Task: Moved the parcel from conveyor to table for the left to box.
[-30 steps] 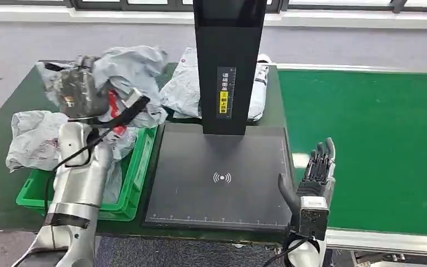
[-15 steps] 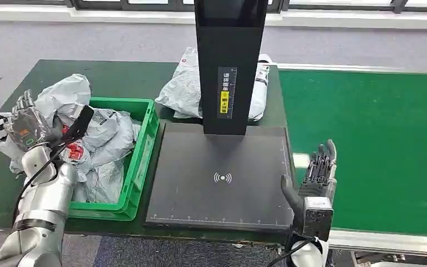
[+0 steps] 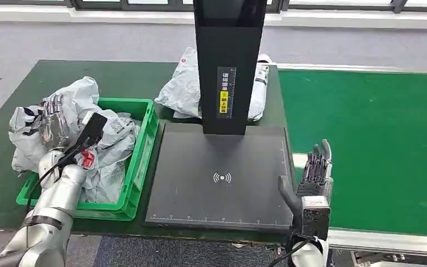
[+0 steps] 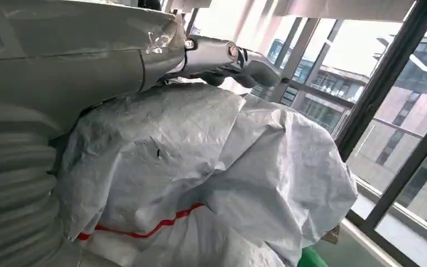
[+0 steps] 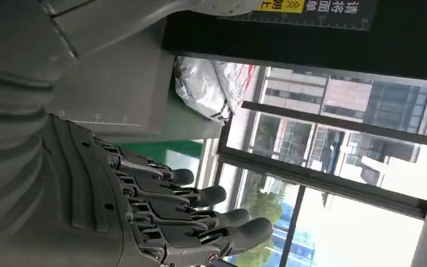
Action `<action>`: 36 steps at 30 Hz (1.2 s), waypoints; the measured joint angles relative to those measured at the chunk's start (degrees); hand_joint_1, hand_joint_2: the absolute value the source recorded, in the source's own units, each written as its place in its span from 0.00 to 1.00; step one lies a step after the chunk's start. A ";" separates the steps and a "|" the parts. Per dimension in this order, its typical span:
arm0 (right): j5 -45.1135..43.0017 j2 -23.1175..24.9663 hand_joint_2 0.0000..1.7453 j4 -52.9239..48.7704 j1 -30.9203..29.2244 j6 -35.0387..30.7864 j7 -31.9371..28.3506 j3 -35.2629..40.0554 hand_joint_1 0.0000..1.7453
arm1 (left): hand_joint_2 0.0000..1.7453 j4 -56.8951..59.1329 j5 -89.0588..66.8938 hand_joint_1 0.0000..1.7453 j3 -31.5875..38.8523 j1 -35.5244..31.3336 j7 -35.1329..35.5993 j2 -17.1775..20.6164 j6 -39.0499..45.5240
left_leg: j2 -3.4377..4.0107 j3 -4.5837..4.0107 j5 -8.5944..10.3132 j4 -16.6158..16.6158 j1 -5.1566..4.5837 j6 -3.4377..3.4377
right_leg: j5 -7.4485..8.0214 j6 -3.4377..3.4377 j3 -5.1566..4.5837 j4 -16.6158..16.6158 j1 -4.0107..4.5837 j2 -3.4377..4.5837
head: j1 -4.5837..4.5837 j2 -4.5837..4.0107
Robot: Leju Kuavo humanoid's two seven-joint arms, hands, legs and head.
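Several crumpled grey parcels [image 3: 114, 144] fill the green bin [image 3: 144, 150] on the left of the table, and one hangs over its left rim. My left hand [image 3: 53, 119] lies on top of that pile with its fingers spread. The left wrist view has a grey parcel with a red stripe [image 4: 200, 178] right against the palm, the fingers [image 4: 222, 55] stretched out over it. My right hand [image 3: 317, 172] stands open and holds nothing, fingers straight, between the scanner plate and the conveyor. Its fingers [image 5: 189, 217] are close together in the right wrist view.
A black scanner plate [image 3: 222, 178] with a tall black column [image 3: 229, 67] takes the table's middle. Another grey parcel [image 3: 183, 92] lies behind the column, also seen as a parcel [image 5: 211, 89] from the right wrist. The green conveyor belt [image 3: 367, 144] runs along the right.
My left hand had a parcel lifted over the bin, swung out to the left, and now is back on the pile; the parcels have settled into the bin. The right hand has barely moved.
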 measured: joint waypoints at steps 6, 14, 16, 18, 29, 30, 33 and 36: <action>0.00 -0.02 1.00 0.00 0.01 0.00 0.00 0.00 0.00 | 1.00 -0.26 0.15 0.00 -0.11 -0.01 -0.02 -0.22 0.00 | 0.00 0.00 0.00 0.00 0.00 0.00 | 0.00 0.00 0.00 0.00 0.00 0.00 | 0.00 0.00; 0.00 -0.06 1.00 0.24 0.01 0.02 0.00 0.18 0.00 | 0.00 -2.21 11.47 0.00 -0.52 0.14 -5.21 -0.48 2.21 | 0.00 -0.02 0.00 0.00 0.00 0.00 | 0.00 0.00 0.00 0.00 0.00 0.00 | 0.00 0.00; -0.04 -0.09 1.00 0.61 0.01 0.00 -0.02 0.50 0.00 | 0.00 -3.98 17.80 0.00 -0.52 0.35 -7.63 -0.53 3.39 | 0.00 -0.01 0.00 0.00 0.00 0.00 | 0.00 0.00 0.01 0.00 0.00 0.00 | 0.00 0.00; -0.50 -0.28 1.00 1.20 0.01 -0.22 -0.50 1.27 0.00 | 0.00 -6.46 23.41 0.00 -0.46 0.96 -10.26 -0.53 4.15 | 0.00 -0.02 0.00 -0.01 0.00 0.00 | 0.00 0.00 0.02 0.01 0.00 0.00 | 0.00 0.00; -3.28 -0.52 1.00 8.35 -5.69 -2.82 -3.58 5.64 0.00 | 1.00 -20.35 25.96 0.00 5.38 3.22 -25.68 -5.53 4.50 | -0.07 -0.03 0.03 0.02 -0.02 0.04 | 0.02 0.03 0.09 -0.01 -0.02 -0.13 | 0.00 0.00; -3.37 -0.50 1.00 9.14 -6.63 -3.15 -3.58 5.97 0.00 | 1.00 -20.63 23.37 0.00 5.84 3.21 -25.73 -6.50 4.50 | -0.07 -0.03 0.03 0.03 -0.02 0.04 | 0.04 0.03 0.09 -0.01 -0.02 -0.12 | 0.00 -0.02; -3.41 -0.37 1.00 10.75 -8.61 -3.69 -3.54 6.99 0.00 | 1.00 -21.57 22.00 0.00 6.60 3.07 -25.83 -9.08 4.50 | -0.05 0.01 0.03 0.05 -0.02 0.04 | 0.06 0.01 0.08 -0.01 -0.02 -0.09 | 0.00 0.00; -3.41 -0.19 1.00 11.23 -9.37 -4.15 -3.32 7.67 0.00 | 1.00 -21.51 29.24 0.00 3.90 3.31 -24.15 -10.91 2.16 | -0.07 0.01 0.03 0.06 -0.01 0.04 | 0.06 0.00 0.05 -0.01 -0.01 -0.10 | 0.00 -0.02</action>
